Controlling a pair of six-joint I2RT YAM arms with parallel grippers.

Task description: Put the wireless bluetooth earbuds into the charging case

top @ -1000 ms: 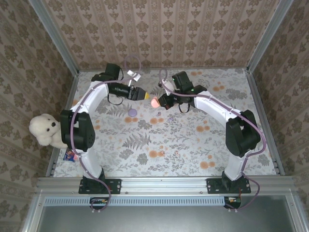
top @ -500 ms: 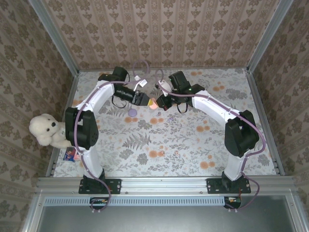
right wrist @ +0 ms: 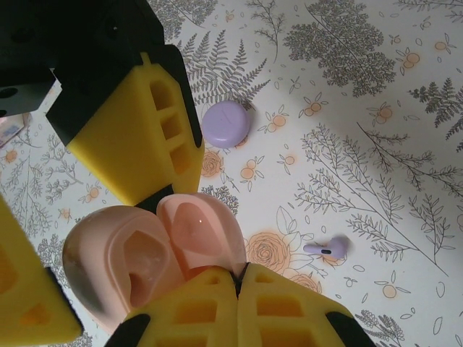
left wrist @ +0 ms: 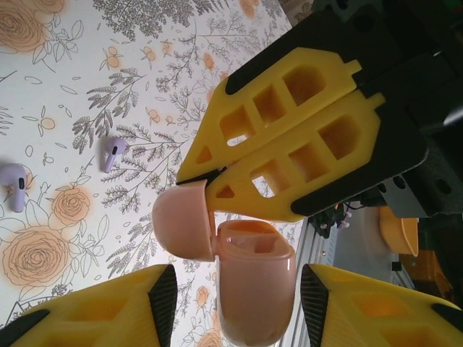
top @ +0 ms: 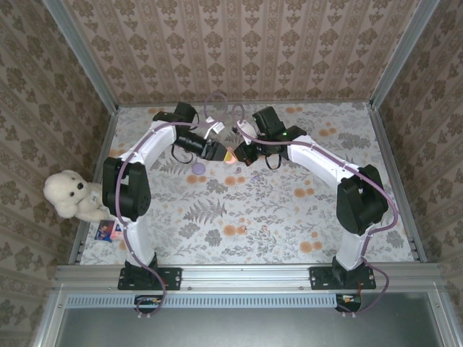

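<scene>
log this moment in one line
right tool: shut on pink case lid | left tool: open around its body | earbuds: two on table

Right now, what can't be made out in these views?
- Top view: the pink plastic charging case is too small, sitting between the left claw and right claw, to tell whether its lid is open.
- Left wrist view: the case's base is cut off by the bottom edge.
- Right wrist view: the right claw's own yellow fingers hide the case's lower part.
</scene>
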